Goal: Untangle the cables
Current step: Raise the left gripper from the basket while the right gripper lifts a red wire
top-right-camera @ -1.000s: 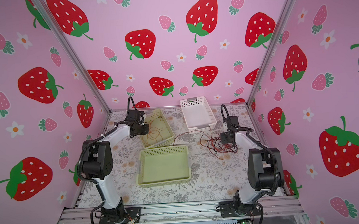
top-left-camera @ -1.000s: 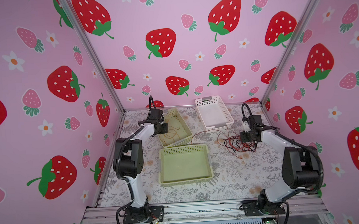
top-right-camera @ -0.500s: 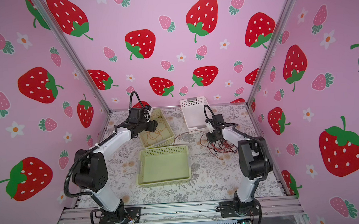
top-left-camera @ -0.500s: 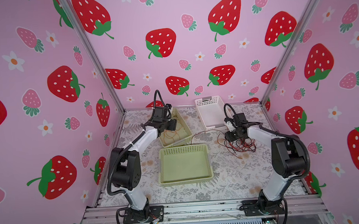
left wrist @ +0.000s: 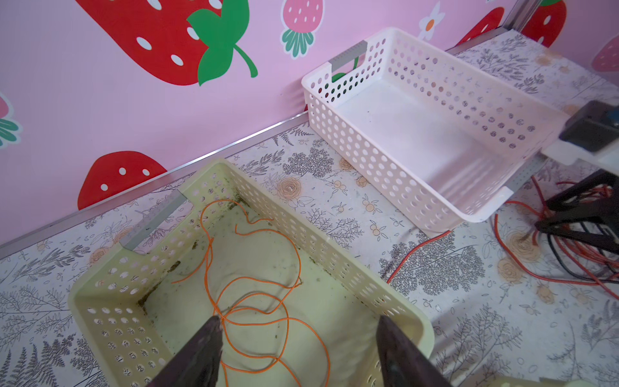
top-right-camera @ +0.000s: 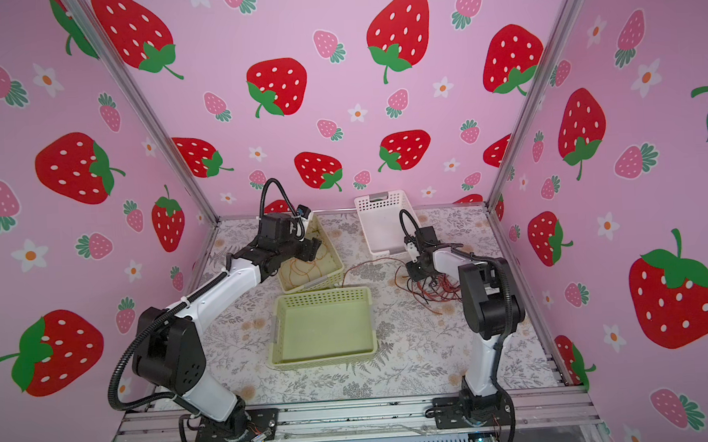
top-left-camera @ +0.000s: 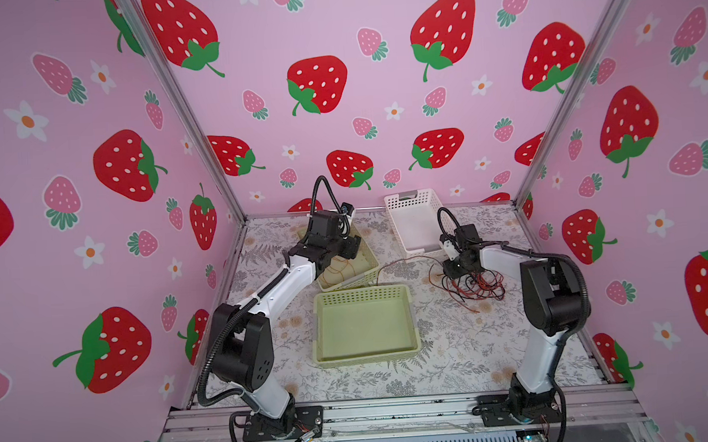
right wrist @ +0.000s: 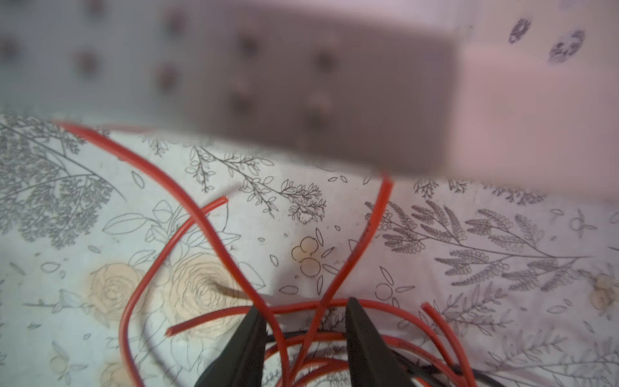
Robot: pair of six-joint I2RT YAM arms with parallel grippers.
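Cables [top-left-camera: 479, 287] are lying tangled near the white basket's [left wrist: 368, 160] edge; my right gripper [right wrist: 303, 310] is straddling them half-parted, left gripper [left wrist: 298, 320] gaping wide.

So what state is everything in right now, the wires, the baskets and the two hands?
Orange cable: lying in loose loops inside the far green basket.
Red and black cables: tangled in a heap on the table.
Near green basket: empty.
White basket: empty.
Left hand: open, above the far green basket.
Right hand: open, fingers astride red strands of the heap.
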